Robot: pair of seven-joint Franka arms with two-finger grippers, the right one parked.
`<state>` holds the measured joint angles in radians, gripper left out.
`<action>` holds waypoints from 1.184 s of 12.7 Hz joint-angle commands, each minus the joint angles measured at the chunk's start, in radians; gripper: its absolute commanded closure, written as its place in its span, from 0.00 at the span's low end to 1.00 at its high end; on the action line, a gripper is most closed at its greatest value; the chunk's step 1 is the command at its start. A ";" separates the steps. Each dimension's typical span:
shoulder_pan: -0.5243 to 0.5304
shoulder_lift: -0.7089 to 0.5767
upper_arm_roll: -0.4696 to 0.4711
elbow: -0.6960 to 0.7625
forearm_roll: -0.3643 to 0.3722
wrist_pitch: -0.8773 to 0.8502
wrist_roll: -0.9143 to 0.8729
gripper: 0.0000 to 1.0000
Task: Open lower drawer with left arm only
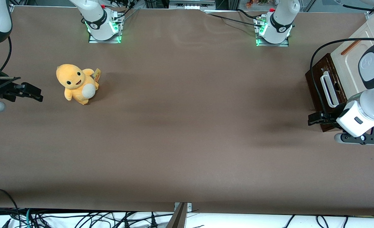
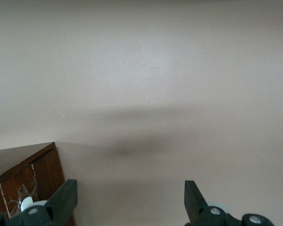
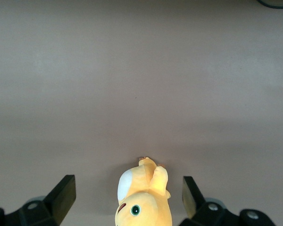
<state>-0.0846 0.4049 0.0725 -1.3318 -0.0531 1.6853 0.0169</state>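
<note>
Small black gripper (image 1: 313,119) of left arm (image 1: 369,104), fingers (image 2: 61,200) wide, empty, beside dark-brown-fronted lower drawer (image 1: 321,84) w/ white loop handle (image 1: 328,88), near tabletop (image 1: 187,126) edge.

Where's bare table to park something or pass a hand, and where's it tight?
Free: the wide brown table between the plush toy and the lower drawer, and the strip nearer the front camera. Tight: the working arm's end, where the open gripper hangs beside the drawer's corner, under the left arm.
</note>
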 commanded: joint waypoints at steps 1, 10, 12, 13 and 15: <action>0.000 -0.008 0.000 0.009 0.018 -0.012 0.012 0.00; 0.000 -0.009 0.003 0.009 0.022 -0.013 0.009 0.00; 0.011 -0.009 0.003 0.009 0.021 -0.013 0.009 0.00; 0.016 -0.009 0.003 0.009 0.021 -0.013 0.008 0.00; 0.017 -0.015 0.003 0.009 0.021 -0.013 0.008 0.00</action>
<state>-0.0721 0.4039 0.0791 -1.3303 -0.0531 1.6853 0.0168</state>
